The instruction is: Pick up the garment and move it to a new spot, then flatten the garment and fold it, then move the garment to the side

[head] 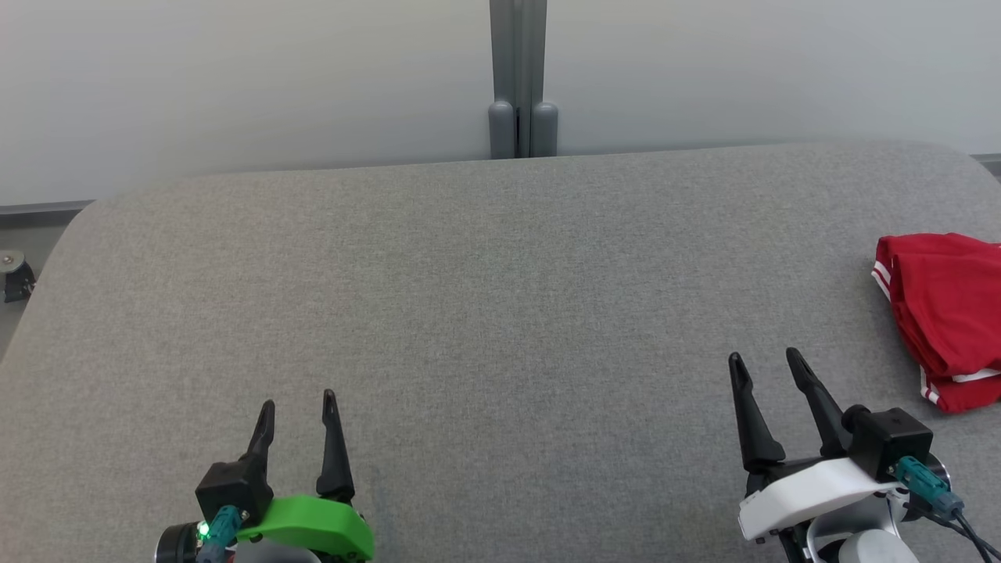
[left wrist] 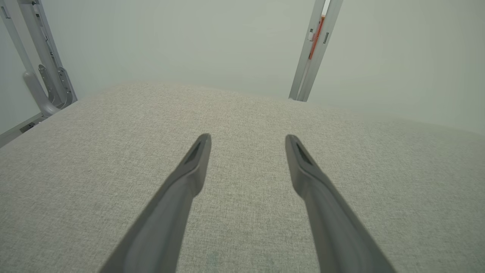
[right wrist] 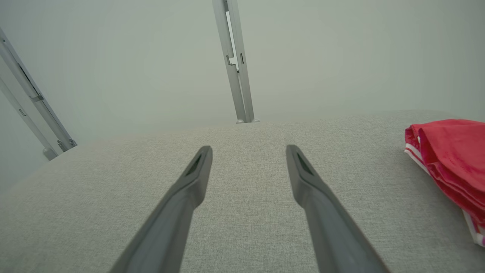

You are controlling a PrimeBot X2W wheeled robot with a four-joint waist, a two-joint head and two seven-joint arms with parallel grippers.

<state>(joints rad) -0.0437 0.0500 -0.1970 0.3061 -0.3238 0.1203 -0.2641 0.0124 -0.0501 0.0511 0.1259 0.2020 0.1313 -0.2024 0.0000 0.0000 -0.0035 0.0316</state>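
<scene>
Head view: the red garment (head: 950, 313), trimmed in white, lies bunched and folded over itself at the far right of the grey fabric-covered table (head: 485, 297), cut off by the picture's right edge; the right gripper (head: 764, 353) sits at the near right, its two dark fingers spread apart and holding nothing, near the garment but clear of it (the cloth lies beyond and to the right of the fingertips); the left gripper (head: 298, 399) sits at the near left, well apart from the garment, its fingers likewise spread and holding nothing; in both wrist views the fingers point out over bare grey fabric; a grey post (head: 520, 78) stands behind the table's far edge against a pale wall (head: 235, 78).
</scene>
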